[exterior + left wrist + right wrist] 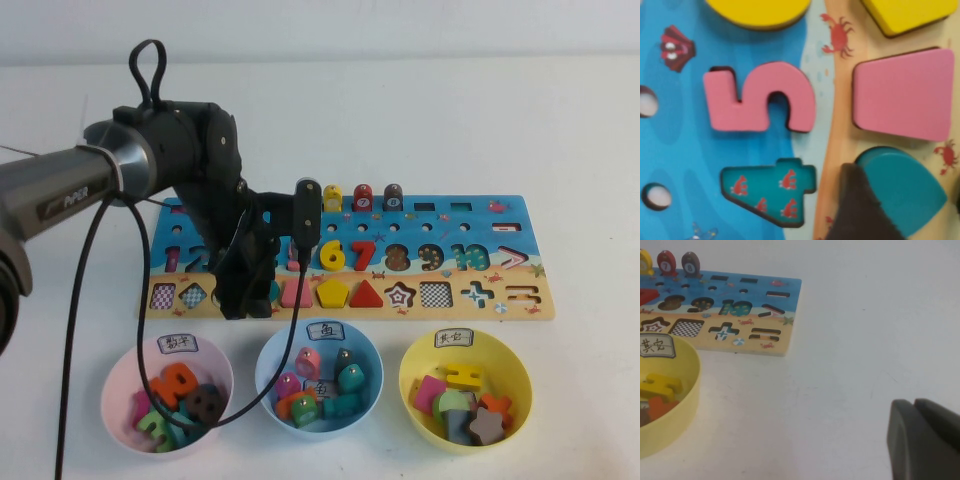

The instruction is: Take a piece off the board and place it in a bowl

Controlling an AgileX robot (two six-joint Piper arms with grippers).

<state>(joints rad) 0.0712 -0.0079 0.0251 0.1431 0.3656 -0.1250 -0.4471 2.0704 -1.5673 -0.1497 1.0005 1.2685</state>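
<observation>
The teal heart piece (900, 185) lies in its slot on the sandy strip of the board (500, 215), next to a pink trapezoid (902, 95). My left gripper (245, 305) points down over it and hides most of it in the high view. In the left wrist view the left gripper (907, 200) straddles the piece: one dark finger (855, 205) touches its rounded side, while the other only shows at the picture's edge, with a strip of board between it and the piece. The yellow bowl (412, 385) stands in front of the board at the right. My right gripper (915, 410) hovers shut over bare table beside the yellow bowl (690, 390).
A pink bowl (115, 385) and a light blue bowl (268, 360), both holding pieces, stand in front of the board's left and middle. A pink 5 (760, 97) sits in the board near the heart. The left arm's cable (100, 300) hangs over the pink bowl.
</observation>
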